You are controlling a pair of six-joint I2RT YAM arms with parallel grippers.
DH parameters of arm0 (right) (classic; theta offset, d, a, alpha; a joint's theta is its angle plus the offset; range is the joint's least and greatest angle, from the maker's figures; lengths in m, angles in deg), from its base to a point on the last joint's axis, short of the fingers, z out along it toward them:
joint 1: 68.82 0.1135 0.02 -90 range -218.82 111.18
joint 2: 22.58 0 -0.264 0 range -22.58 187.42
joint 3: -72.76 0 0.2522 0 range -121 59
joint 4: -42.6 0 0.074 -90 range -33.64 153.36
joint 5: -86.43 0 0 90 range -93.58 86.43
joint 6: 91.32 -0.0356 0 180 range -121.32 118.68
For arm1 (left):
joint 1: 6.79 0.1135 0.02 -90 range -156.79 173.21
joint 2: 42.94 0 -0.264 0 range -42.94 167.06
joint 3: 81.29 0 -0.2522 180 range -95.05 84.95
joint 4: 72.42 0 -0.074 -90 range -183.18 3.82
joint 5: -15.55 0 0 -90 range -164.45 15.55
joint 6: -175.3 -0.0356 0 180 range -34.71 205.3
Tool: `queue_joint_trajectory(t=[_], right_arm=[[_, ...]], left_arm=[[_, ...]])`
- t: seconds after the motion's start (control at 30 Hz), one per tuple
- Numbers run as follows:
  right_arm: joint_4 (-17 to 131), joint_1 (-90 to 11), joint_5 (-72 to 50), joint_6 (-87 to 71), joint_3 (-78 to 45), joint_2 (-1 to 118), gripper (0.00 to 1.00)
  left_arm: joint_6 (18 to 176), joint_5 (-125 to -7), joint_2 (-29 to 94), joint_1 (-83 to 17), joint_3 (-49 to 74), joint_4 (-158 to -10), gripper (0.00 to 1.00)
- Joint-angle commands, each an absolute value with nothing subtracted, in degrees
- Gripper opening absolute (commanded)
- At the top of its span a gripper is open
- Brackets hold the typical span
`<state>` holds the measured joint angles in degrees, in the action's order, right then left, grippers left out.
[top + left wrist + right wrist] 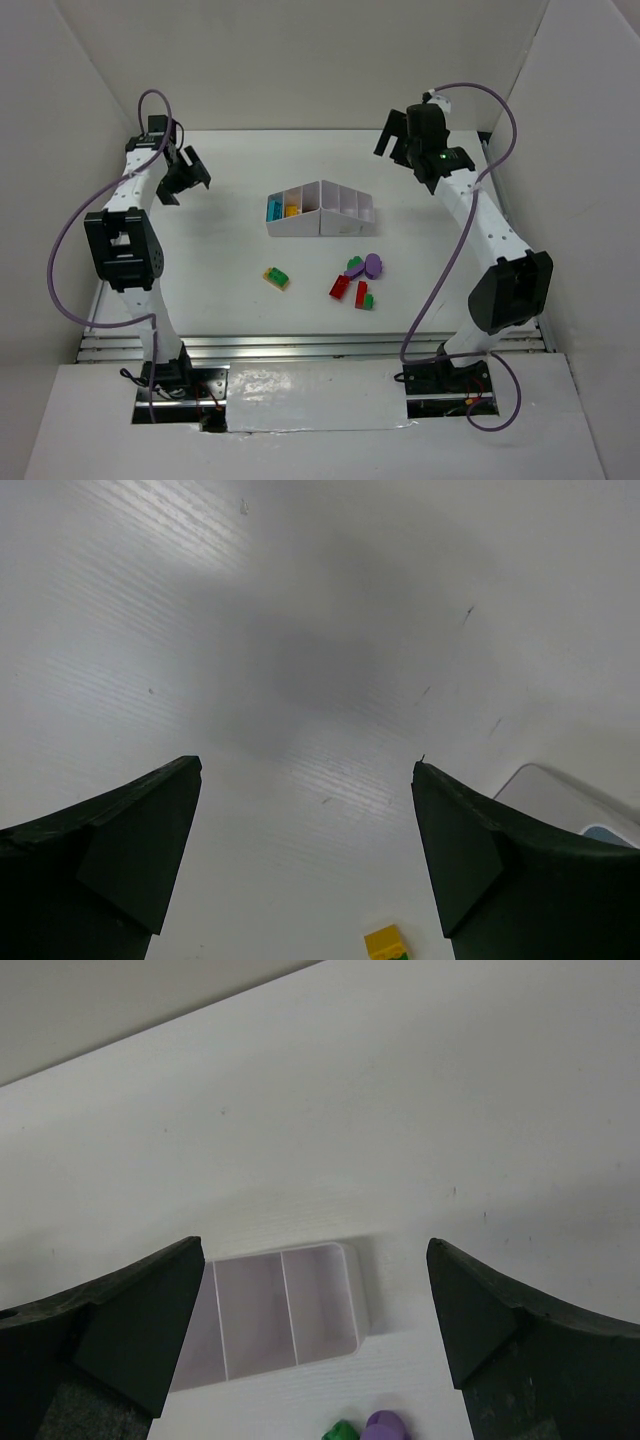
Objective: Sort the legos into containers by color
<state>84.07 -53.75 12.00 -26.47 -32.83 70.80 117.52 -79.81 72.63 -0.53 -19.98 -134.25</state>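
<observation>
The white containers tray (340, 222) stands mid-table with a light blue lego (273, 208) and a yellow lego (291, 210) in its two left compartments. Loose legos lie in front of it: a yellow-and-green one (276, 277), a green one (354, 266), a purple one (375, 263), a red one (341, 287) and a red-and-green one (364, 297). My left gripper (186, 176) hovers open and empty, far left of the tray. My right gripper (396, 146) hangs open and empty behind the tray's right end. The right wrist view looks down on three bare compartments (320, 1305).
White walls enclose the table on the left, back and right. In the left wrist view, the yellow-and-green lego (385, 943) and a corner of the tray (560, 800) show near the bottom edge. A green lego (342, 1431) and a purple lego (384, 1426) peek in below the tray.
</observation>
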Motion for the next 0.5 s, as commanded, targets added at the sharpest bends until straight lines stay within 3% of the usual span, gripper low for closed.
queue_joint_trajectory(t=[0.0, 0.47], right_arm=[[85.01, -53.09, 10.32, -26.64, -34.87, 65.06, 1.0], [92.03, -47.12, 10.31, -26.37, -33.2, 52.75, 1.0]], left_arm=[[119.83, -76.47, 66.67, -0.55, -22.2, -136.81, 1.0], [114.92, -80.95, 43.48, -6.35, -3.3, -133.63, 1.0]])
